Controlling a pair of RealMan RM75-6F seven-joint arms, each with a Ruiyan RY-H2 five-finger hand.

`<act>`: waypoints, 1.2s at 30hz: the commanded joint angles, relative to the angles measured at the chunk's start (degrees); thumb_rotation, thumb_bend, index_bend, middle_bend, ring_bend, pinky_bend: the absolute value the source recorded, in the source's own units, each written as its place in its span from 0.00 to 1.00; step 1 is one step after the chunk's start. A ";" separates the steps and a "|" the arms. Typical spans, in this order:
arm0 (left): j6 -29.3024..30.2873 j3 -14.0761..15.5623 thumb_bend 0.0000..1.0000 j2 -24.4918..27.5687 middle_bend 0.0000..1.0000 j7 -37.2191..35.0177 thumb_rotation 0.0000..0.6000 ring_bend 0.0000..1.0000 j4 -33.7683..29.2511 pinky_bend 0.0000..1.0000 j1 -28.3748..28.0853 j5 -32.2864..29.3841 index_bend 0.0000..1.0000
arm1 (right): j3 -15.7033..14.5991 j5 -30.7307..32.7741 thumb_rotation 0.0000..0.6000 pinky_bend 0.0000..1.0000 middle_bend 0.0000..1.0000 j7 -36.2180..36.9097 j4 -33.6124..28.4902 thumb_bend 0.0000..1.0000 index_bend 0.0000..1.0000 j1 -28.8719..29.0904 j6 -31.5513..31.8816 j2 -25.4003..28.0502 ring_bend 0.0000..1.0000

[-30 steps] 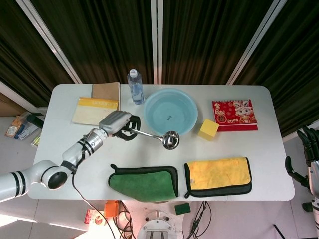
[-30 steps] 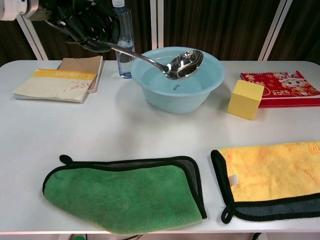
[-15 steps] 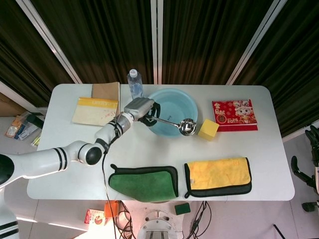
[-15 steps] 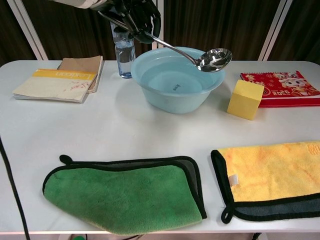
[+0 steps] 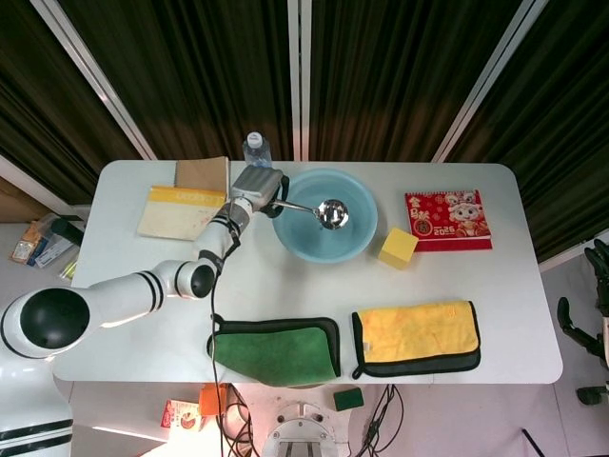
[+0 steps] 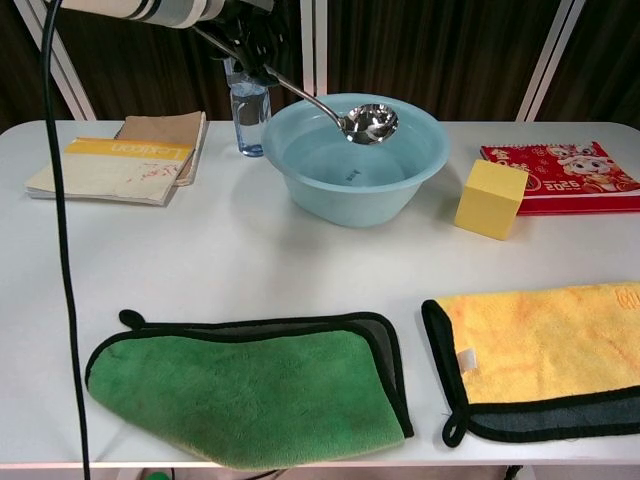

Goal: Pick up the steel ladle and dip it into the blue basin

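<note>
My left hand [image 5: 256,185] grips the handle end of the steel ladle [image 5: 330,213] at the back left rim of the blue basin [image 5: 359,241]. The handle slants down to the right. The ladle's shiny bowl [image 6: 370,122] hangs over the inside of the basin [image 6: 350,190], about level with its rim. In the chest view the left hand [image 6: 245,28] is cut off by the top edge. Only a dark sliver of my right hand [image 5: 600,255] shows at the far right, off the table, and its pose is not clear.
A water bottle [image 6: 248,108] stands just behind and left of the basin, behind my left hand. Books [image 5: 186,202] lie at the left. A yellow block [image 6: 490,198] and a red booklet [image 5: 447,220] sit right of the basin. A green cloth [image 6: 255,387] and a yellow cloth [image 6: 545,355] lie near the front edge.
My left hand carried the ladle from the basin's front left to the basin's back left rim. The ladle bowl swung from the right rim back over the basin's middle.
</note>
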 commanded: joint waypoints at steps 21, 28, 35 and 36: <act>4.64 2.27 0.42 -7.11 0.68 17.72 1.00 0.67 4.83 0.81 -0.55 -7.35 0.75 | -0.03 0.15 1.00 0.00 0.00 0.08 0.62 0.51 0.00 0.31 -0.74 -0.53 0.00; 3.64 1.63 0.42 -7.83 0.68 20.54 1.00 0.67 5.88 0.81 -0.86 -8.91 0.75 | 0.00 0.38 1.00 0.00 0.00 0.71 1.23 0.51 0.00 0.29 -0.85 -0.76 0.00; 0.63 -1.36 0.42 -6.94 0.68 20.04 1.00 0.67 5.75 0.80 -1.02 -15.34 0.75 | 0.21 0.70 1.00 0.00 0.00 1.46 1.90 0.51 0.00 0.33 -0.88 -0.91 0.00; -0.38 -1.81 0.42 -6.36 0.68 19.84 1.00 0.67 5.58 0.80 -1.22 -16.99 0.75 | 0.25 0.71 1.00 0.00 0.00 1.53 1.92 0.51 0.00 0.33 -0.84 -0.88 0.00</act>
